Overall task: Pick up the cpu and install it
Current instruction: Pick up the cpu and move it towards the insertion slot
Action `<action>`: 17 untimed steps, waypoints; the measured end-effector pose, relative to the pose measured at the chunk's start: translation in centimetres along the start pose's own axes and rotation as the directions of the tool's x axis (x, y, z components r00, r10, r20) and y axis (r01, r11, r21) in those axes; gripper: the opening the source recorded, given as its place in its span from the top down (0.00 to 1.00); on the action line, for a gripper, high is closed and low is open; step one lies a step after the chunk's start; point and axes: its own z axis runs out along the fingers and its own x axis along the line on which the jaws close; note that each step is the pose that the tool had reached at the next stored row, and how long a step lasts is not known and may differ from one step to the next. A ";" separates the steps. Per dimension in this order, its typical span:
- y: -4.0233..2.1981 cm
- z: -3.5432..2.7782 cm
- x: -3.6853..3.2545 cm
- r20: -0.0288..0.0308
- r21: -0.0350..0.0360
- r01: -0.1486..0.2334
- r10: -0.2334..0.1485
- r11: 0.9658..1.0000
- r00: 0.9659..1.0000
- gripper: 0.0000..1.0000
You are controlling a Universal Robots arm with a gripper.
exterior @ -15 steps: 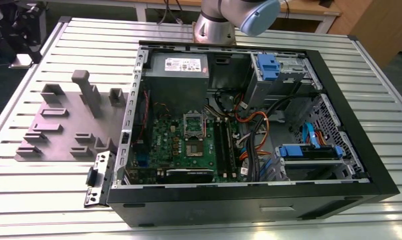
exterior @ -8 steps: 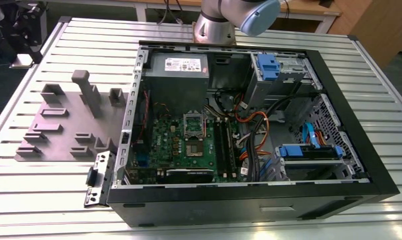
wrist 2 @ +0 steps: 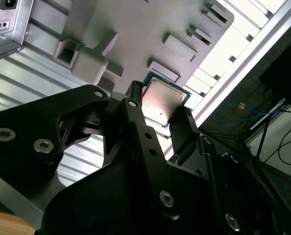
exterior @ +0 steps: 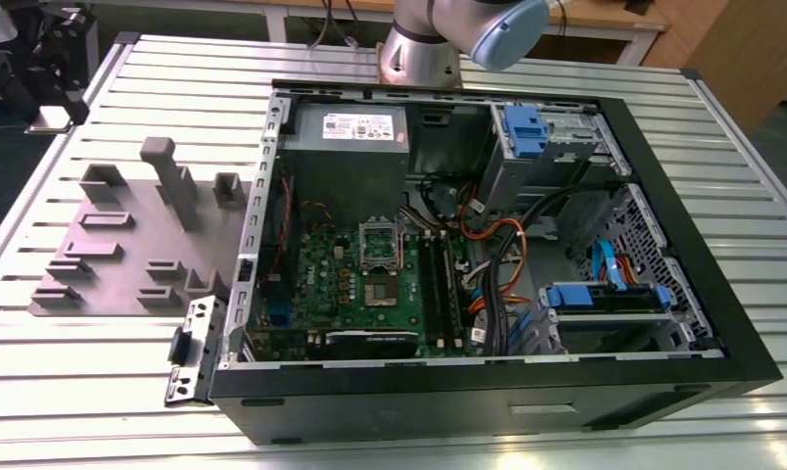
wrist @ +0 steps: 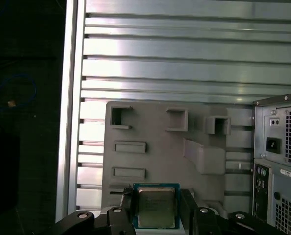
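Second wrist view shows you the pincer (wrist 2: 160,105) closed on the cpu (wrist 2: 162,100), fingers (wrist 2: 183,128) clamping two opposite edges, held clear above the grey fixture plate (wrist 2: 135,29) on the slatted worktop (wrist 2: 33,63).

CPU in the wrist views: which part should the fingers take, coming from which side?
Its two opposite edges, coming square to the flat metal top: the cpu is a thin flat square, so only its rim gives parallel faces. The gripper clamps it that way.
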 end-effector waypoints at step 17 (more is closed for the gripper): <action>0.02 -0.72 -0.03 0.000 0.000 0.000 0.000 1.000 1.000 0.53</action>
